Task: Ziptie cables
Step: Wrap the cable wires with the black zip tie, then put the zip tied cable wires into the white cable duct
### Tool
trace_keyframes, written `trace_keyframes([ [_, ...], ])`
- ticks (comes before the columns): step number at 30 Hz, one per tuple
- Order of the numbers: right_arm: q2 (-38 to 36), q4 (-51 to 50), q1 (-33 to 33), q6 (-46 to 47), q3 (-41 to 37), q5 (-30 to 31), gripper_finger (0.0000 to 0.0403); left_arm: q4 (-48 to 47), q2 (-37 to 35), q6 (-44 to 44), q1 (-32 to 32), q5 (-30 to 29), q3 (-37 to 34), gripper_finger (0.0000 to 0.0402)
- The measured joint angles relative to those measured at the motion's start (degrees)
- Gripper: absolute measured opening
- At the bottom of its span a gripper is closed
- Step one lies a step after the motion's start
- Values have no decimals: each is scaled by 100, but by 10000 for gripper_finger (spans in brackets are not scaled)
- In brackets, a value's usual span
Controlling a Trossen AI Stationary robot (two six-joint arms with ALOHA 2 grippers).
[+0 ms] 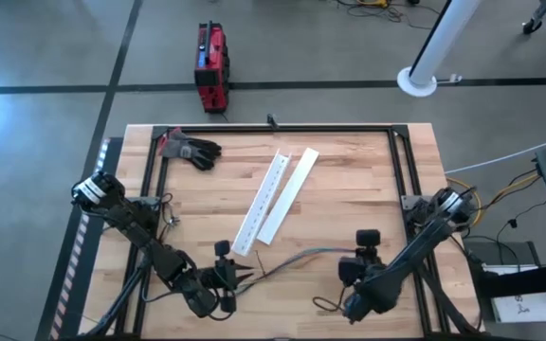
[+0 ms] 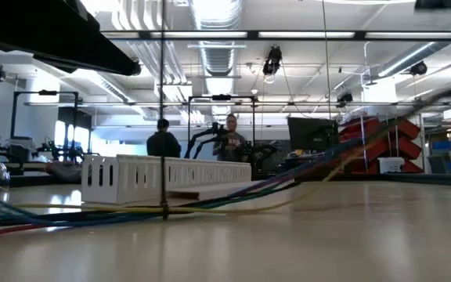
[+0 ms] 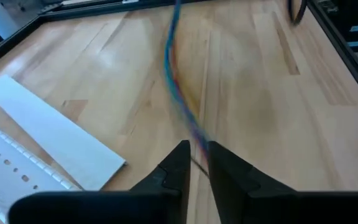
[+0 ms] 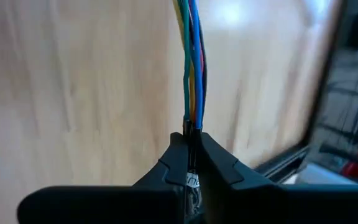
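The cables [image 1: 297, 258] run as one loose bundle across the near part of the bench [image 1: 349, 189], running from the right fingers down onto the wood below the left ones. The right gripper [image 4: 191, 163] has its fingers pinched down on one end — in the right wrist view the green, yellow, blue and dark wires come straight out from between the tips, so that end is firmly held and lifted a little off the wood. The left gripper [image 3: 196, 155] sits at the other end; its fingers stand only a narrow gap apart, and the bundle runs below and beyond the tips, not between them.

Beyond the left fingers lie the white slotted strips [image 1: 275, 197], side by side, untouched, and farther off a dark glove [image 1: 190, 149].

By my reading this is the tying step: a zip tie is already round the wires and the left gripper is going for its tail. The dark tie shows round the bundle, its long tail standing up, but the binding itself is not yet done. The next move calls for a sure hold on the tie's tail, tension kept even, and a pull to draw the loop tight
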Motion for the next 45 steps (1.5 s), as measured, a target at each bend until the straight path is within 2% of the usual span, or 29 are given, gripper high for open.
trace_keyframes([
  [6, -418, 75, 409, 149, 348, 1185, 5, -97, 47, -206, 50, -252, -66, 76],
  [10, -528, 62, 630, 233, 522, 1540, 4, -178, 186, -577, 118, -271, -112, 100],
  [18, -527, 212, 778, 249, 625, 1746, 3, -269, 374, -907, 424, -686, -152, 152],
  [23, -524, 566, 802, 201, 625, 1947, 3, -554, 382, -1119, 738, -328, -202, 180],
  [29, -524, 1493, 802, -591, 627, 1987, 3, -740, 382, -1565, 1094, -7, -363, 198],
  [33, -522, 1759, 802, -800, 627, 1987, 3, -729, 382, -1529, 1217, 100, -382, 197],
  [38, -522, 1769, 802, -805, 627, 1987, 3, -734, 382, -1510, 1238, 177, -385, 176],
  [41, -522, 1779, 802, -805, 627, 1991, 3, -723, 380, -1508, 1240, 482, -385, 152],
  [45, -522, 1803, 800, -801, 625, 2009, 3, -708, 372, -1415, 1233, 718, -385, 98],
])
